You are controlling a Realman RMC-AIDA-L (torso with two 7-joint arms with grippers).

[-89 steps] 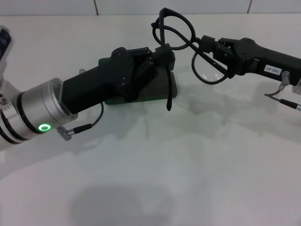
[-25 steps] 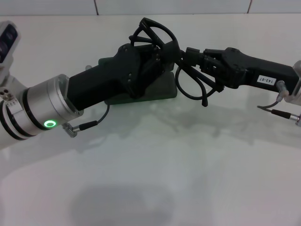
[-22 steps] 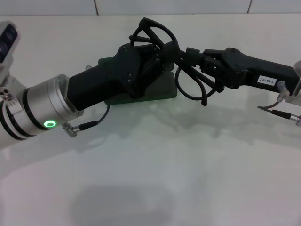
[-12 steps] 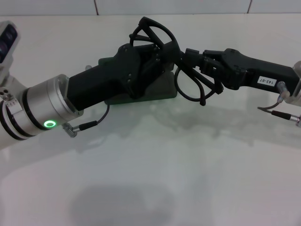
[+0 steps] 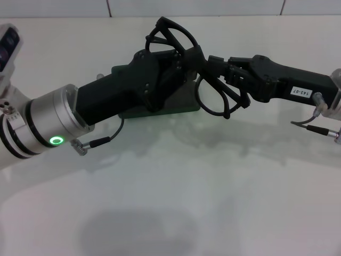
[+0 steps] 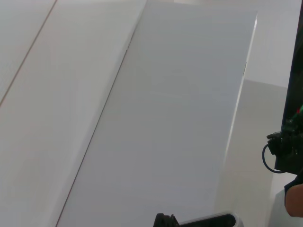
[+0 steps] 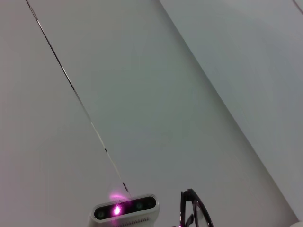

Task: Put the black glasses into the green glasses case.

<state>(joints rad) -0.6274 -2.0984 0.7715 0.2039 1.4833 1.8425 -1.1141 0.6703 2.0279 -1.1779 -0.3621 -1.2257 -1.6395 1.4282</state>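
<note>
Black glasses hang above the green glasses case in the head view, clenched by both the left gripper and the right gripper. The right wrist view shows only part of the frame.

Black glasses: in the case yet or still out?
Out. The black glasses hang in the air between the left gripper and right gripper, over the green glasses case edge.
</note>
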